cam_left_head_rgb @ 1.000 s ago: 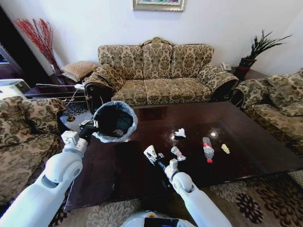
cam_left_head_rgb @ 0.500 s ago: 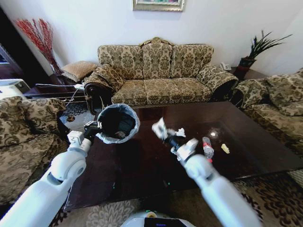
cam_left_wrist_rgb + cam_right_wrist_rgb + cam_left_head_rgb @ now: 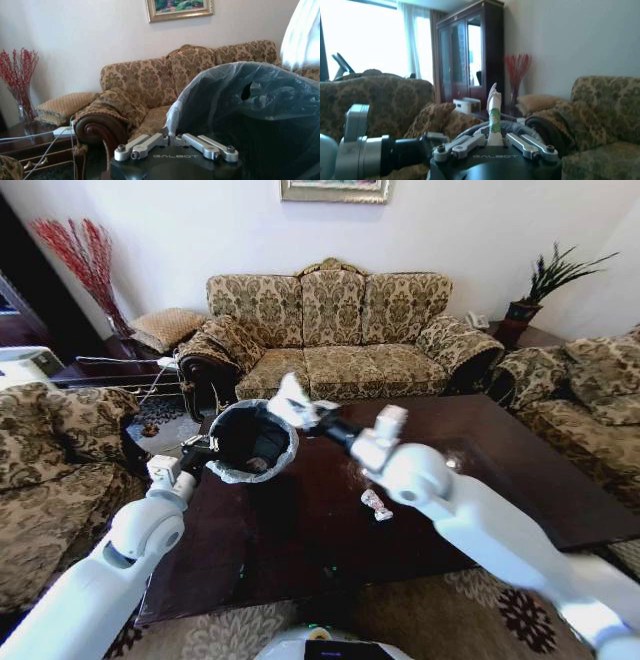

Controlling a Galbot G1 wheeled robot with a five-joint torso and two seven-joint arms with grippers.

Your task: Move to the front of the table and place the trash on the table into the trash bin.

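Over the trash bin's rim, the right gripper has its fingers squeezed shut on a white paper cup. In the right wrist view the cup stands up between the two fingers, squashed flat, with a green mark on it. The right arm reaches from the robot's right side across the table to get there.

The left gripper holds the bin up by its left edge. Its fingers are closed on the rim, where the thin pale liner folds over. The bin is black inside, and something small lies at the bottom. It hangs over the table's left part, in front of the sofa.

To do this step well, I think the cup should come right above the dark middle of the bin before the fingers let go. Now it looks to be at the far rim, so it could hit the liner and bounce out. The left arm should keep the bin steady and a bit tipped toward the cup.

One more piece of trash, a small wrapper, lies on the table near the right arm.
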